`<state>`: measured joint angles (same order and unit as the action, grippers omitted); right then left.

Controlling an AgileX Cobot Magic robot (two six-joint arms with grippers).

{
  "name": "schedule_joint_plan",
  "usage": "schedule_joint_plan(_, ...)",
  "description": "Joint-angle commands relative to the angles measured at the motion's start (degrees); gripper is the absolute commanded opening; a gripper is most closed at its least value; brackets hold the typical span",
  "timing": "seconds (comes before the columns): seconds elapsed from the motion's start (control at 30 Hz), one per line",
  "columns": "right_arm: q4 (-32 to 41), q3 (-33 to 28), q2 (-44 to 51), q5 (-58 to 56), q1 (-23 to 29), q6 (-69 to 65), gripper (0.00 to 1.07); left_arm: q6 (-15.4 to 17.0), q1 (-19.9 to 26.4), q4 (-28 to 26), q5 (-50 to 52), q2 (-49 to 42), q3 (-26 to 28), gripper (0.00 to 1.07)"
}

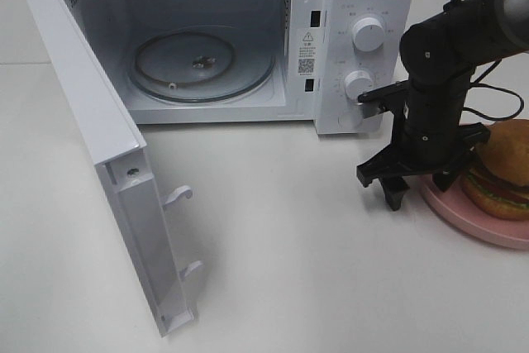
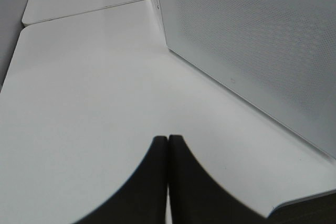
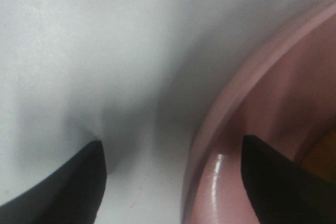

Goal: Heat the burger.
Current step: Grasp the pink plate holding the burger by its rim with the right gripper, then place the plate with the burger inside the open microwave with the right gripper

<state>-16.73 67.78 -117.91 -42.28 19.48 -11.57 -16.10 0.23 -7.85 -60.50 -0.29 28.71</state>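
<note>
Open for business: a white microwave (image 1: 364, 6) stands at the back of the bench (image 1: 273, 229) with its door (image 1: 91, 138) swung wide to the left, a glass turntable (image 1: 202, 68) lying flat on the cavity floor. The burger (image 1: 504, 171) sits outside, on a pink plate (image 1: 479, 225) at the right edge of the high view, where the frame cuts off both and the black arm hides part of the bun. The right end effector (image 1: 419, 189) hangs with its fingers spread across the plate's near rim, one finger over the bench and the other over the plate, pinching nothing; whether either tip touches is hard to make out. The left end effector (image 2: 168, 139), seen only by its own wrist camera, has its fingers pressed together above the bench, near a white dotted panel (image 2: 252, 40) whose place on the oven cannot be told.
</note>
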Motion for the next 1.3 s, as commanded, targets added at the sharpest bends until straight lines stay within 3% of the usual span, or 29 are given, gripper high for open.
schedule_joint_plan(0.03, -2.23, -0.40, -2.06, 0.52, -0.29, -0.63, 0.64, 0.17, -0.11, -0.17, 0.80, -1.15, -0.06, 0.00)
schedule_joint_plan(0.1, -2.23, -0.34, -2.06, 0.57, -0.29, -0.63, 0.63, 0.17, -0.11, -0.17, 0.80, -1.15, -0.06, 0.00)
schedule_joint_plan(0.17, -2.23, -0.34, -2.06, 0.52, -0.29, 0.80, 0.49, 0.17, -0.11, -0.17, 0.80, -1.15, -0.06, 0.00)
schedule_joint_plan(0.27, -2.23, -0.34, -2.06, 0.52, -0.29, 0.86, 0.43, 0.17, -0.11, -0.17, 0.80, -1.15, -0.06, 0.00)
schedule_joint_plan(0.33, -2.23, -0.34, -2.06, 0.52, -0.29, 1.55, 0.17, 0.17, -0.11, -0.17, 0.80, -1.15, -0.06, 0.00)
schedule_joint_plan(0.43, -2.23, -0.34, -2.06, 0.52, -0.29, 2.12, 0.10, 0.17, -0.11, -0.17, 0.80, -1.15, -0.06, 0.00)
schedule_joint_plan(0.47, -2.23, -0.34, -2.06, 0.34, -0.29, 2.98, 0.00, 0.17, -0.11, -0.17, 0.80, -1.15, -0.06, 0.00)
schedule_joint_plan(0.97, -2.06, -1.09, -0.57, -3.38, -0.11, 3.38, 0.00, 0.17, -0.11, -0.17, 0.80, -1.15, -0.06, 0.00)
schedule_joint_plan(1.3, -2.23, -6.93, 7.39, -0.86, -0.11, 5.10, 0.00, 0.17, -0.11, -0.17, 0.80, -1.15, -0.06, 0.00)
